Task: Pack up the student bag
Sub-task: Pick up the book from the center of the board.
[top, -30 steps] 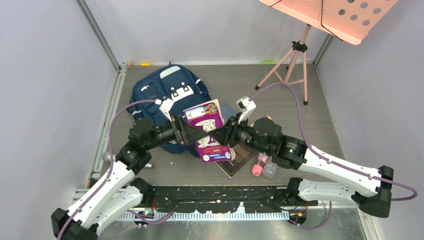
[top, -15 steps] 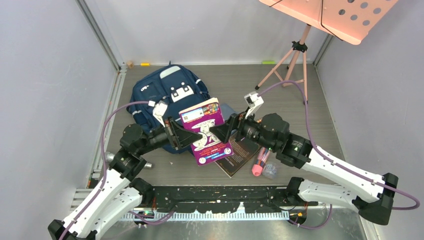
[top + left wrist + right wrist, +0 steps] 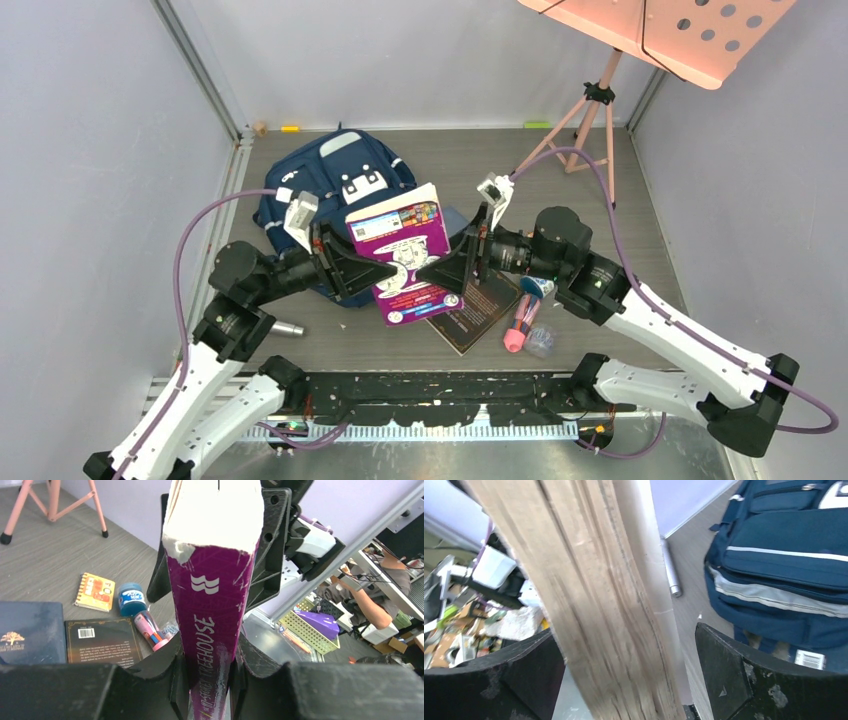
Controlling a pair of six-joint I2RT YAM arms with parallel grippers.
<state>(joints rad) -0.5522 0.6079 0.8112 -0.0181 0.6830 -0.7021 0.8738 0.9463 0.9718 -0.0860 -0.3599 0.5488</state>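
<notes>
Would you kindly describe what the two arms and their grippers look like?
The left arm and right arm have white links, black joints and a purple cable each. The left gripper and right gripper are black, with broad wedge-shaped fingers and a white camera block.

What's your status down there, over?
Left gripper shut on purple book at spine; right gripper around its page edge, grip unclear. Student bag on table beyond, book not in yet. Left arm crosses bag's near side.
</notes>
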